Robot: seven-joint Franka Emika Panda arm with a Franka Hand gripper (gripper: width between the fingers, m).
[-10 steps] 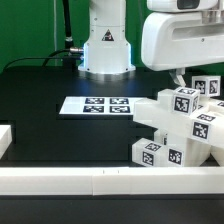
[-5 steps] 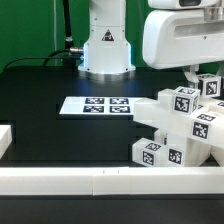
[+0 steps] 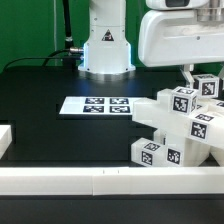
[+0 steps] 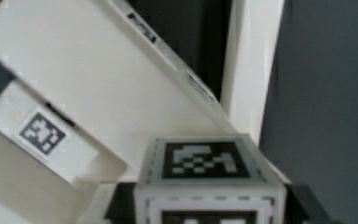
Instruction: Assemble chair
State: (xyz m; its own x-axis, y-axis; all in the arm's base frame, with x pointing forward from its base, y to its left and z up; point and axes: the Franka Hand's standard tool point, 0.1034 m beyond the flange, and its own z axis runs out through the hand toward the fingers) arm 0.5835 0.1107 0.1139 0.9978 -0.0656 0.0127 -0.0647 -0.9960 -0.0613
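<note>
On the exterior view's right, the chair (image 3: 178, 128) sat as a stacked cluster of tagged white blocks on the black counter (image 3: 60, 85), against the front border rail (image 3: 100, 181). Versus a second ago, the white arm head had barely moved and the gripper (image 3: 187, 75) had closed on the upper rear block; the chair parts hadn't moved. Reads as a grip phase, no joining yet. The marker board (image 3: 97, 105) lay flat near the robot base (image 3: 106, 50).

Wrist view: a tagged chair block (image 4: 204, 165) sat right between the jaws, with a smooth white panel (image 4: 87, 90) behind. Jaws clamped on the block.
</note>
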